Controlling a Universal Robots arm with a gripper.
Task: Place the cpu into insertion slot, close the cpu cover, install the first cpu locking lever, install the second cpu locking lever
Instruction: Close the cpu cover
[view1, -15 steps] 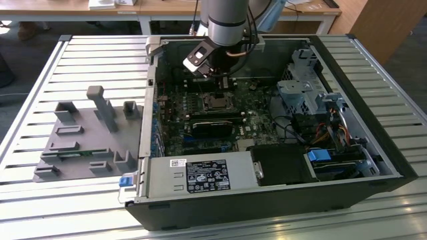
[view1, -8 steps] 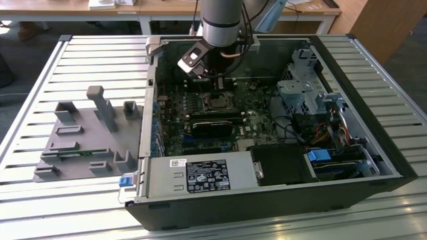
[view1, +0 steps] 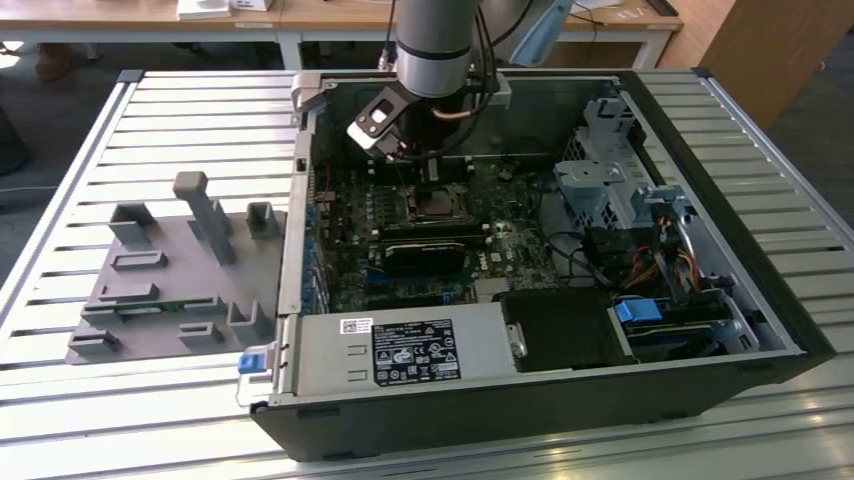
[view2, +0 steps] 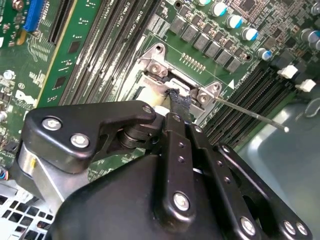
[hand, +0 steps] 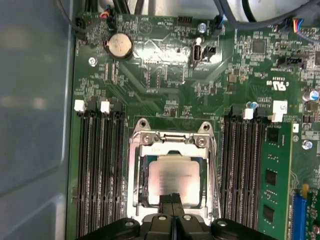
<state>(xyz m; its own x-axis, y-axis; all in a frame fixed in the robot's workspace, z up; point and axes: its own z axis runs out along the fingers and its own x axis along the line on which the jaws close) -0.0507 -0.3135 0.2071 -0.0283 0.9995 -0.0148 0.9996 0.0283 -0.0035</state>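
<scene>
The cpu (hand: 175, 177) sits flat in the insertion slot (hand: 133, 175), at the centre of the motherboard (hand: 165, 75); the cpu cover (hand: 170, 143) appears lowered around it; the gripper (hand: 172, 201), clenched on nothing, hangs at the slot's edge; advice: keep its tip square on the cover, clear of the raised locking lever (view2: 250, 114).

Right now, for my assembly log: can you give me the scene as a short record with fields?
cpu: lies in the slot, metal top up
cover: down, framing the cpu
lever: one thin rod juts free beside the slot, unlatched
gripper: shut, tips at the cover's edge by the cpu; contact unclear
case: open, on a slatted table
tray: grey, on the table at the exterior view's left of the case
</scene>
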